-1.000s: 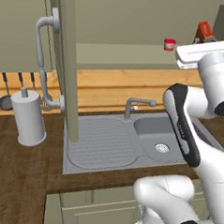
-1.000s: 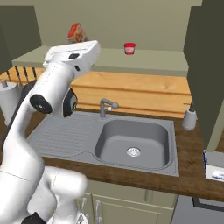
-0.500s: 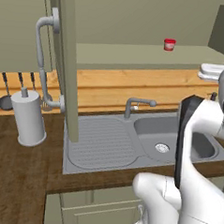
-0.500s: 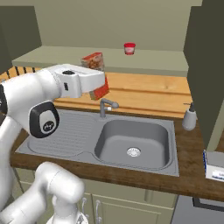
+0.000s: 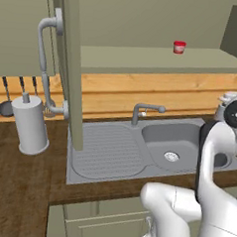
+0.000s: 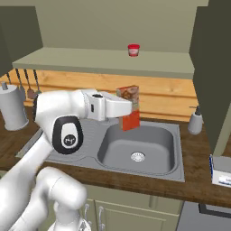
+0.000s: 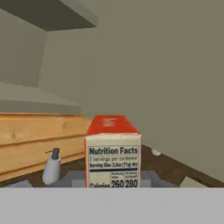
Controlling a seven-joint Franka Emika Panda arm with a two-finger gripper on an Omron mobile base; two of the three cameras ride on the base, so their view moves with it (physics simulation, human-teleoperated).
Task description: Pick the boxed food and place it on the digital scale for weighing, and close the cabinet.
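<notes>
The end effector [image 6: 130, 108] is clamped on the boxed food [image 6: 128, 107], holding it upright in the air above the sink [image 6: 138, 144]. From the hand camera the box [image 7: 113, 153] shows its nutrition panel. The cabinet [image 5: 69, 68] stands open, a red-lidded jar [image 6: 133, 49] on its shelf. At the tabletop's right edge sits what is probably the scale [image 6: 221, 171], though cropped. A soap dispenser [image 6: 195, 121] stands near the sink.
</notes>
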